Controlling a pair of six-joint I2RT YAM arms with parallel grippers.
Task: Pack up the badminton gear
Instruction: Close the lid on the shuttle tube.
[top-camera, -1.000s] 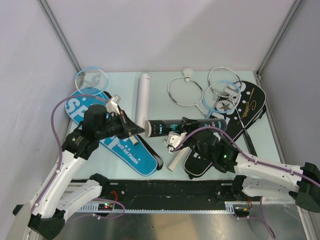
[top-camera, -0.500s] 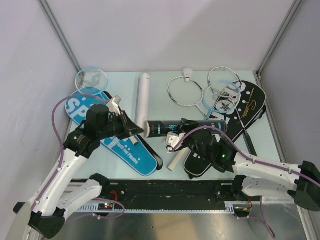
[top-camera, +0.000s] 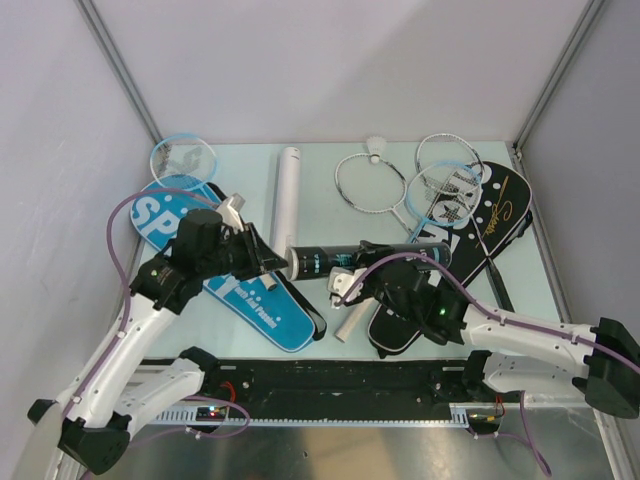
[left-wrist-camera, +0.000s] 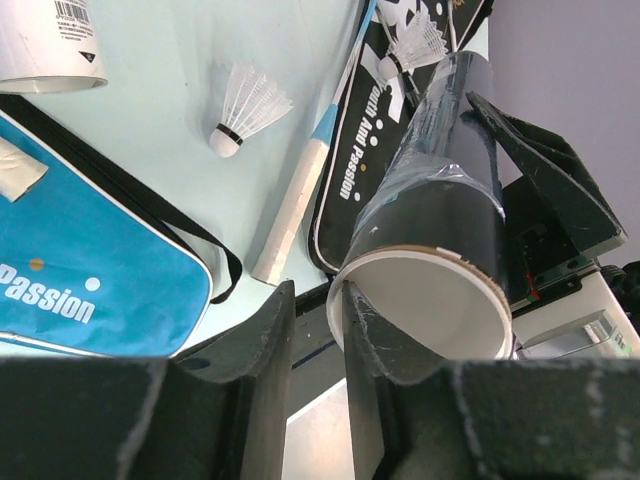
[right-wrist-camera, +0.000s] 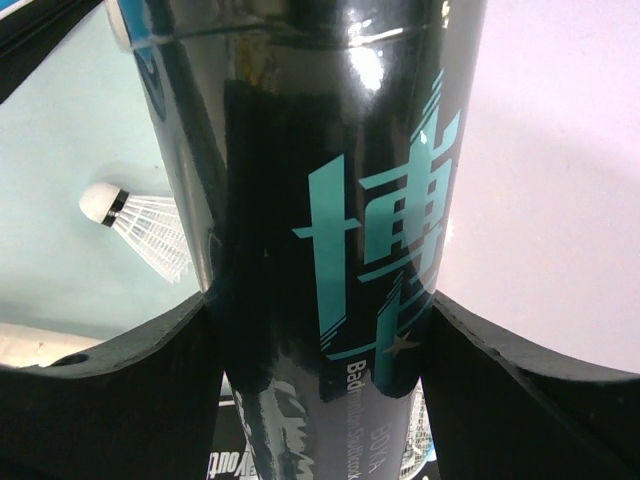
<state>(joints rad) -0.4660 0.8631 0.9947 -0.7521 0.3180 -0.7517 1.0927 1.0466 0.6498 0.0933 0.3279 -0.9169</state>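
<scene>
My right gripper (top-camera: 347, 283) is clamped around the black tube (top-camera: 372, 255), holding it level between the blue cover (top-camera: 255, 310) and the black cover (top-camera: 492, 212). My left gripper (left-wrist-camera: 318, 318) sits at the tube's open end with its fingers narrowly parted. I cannot tell whether they pinch the rim.

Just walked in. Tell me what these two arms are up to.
Both arms are at the black tube, held by the right one. The right tool is shut around its body, and the left tool is opening at the rim of its open end. Nothing looks packed yet: a shuttlecock, the rackets, the white tube, the blue cover and the black cover all lie loose on the table.
</scene>
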